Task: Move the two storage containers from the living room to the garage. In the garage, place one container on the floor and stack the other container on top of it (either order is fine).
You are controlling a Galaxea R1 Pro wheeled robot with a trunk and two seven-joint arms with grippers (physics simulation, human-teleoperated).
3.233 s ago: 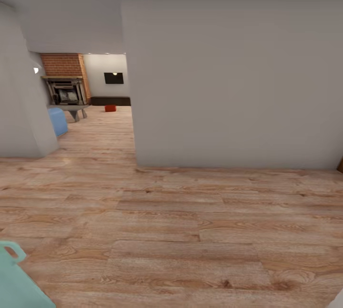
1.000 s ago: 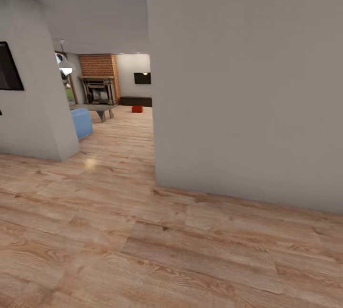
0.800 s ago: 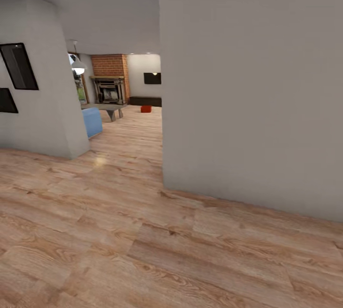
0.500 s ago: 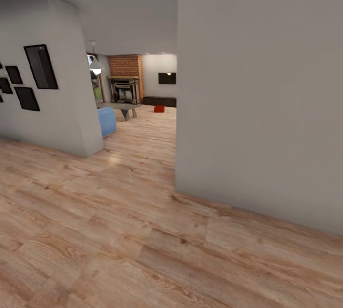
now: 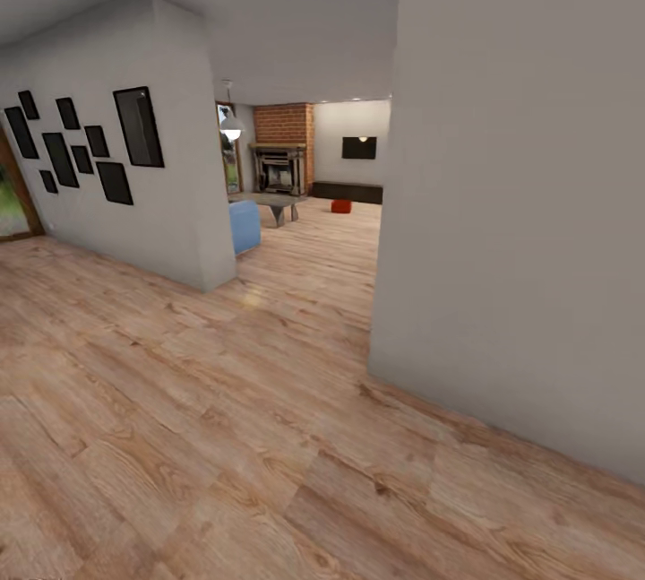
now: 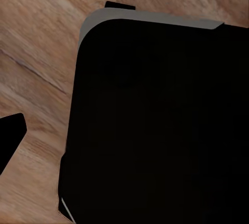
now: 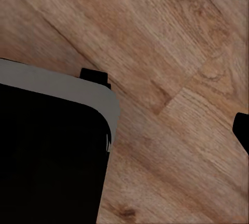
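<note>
- We see a storage container (image 5: 340, 205) far off on the living room floor (image 5: 313, 248); its long axis is unreadable.
- We cannot tell either gripper's state.

Legible text, labels, brands, numbers, signs: none. The dark framed pictures (image 5: 139, 125) on the white wall (image 5: 107, 177) present blank black faces with no lettering, and the black TV (image 5: 358, 147) on the far wall carries no readable mark. The black robot base (image 6: 155, 125) seen from the left wrist view, and the wood plank floor (image 7: 171, 52) beneath it, bear no print or numbering.
</note>
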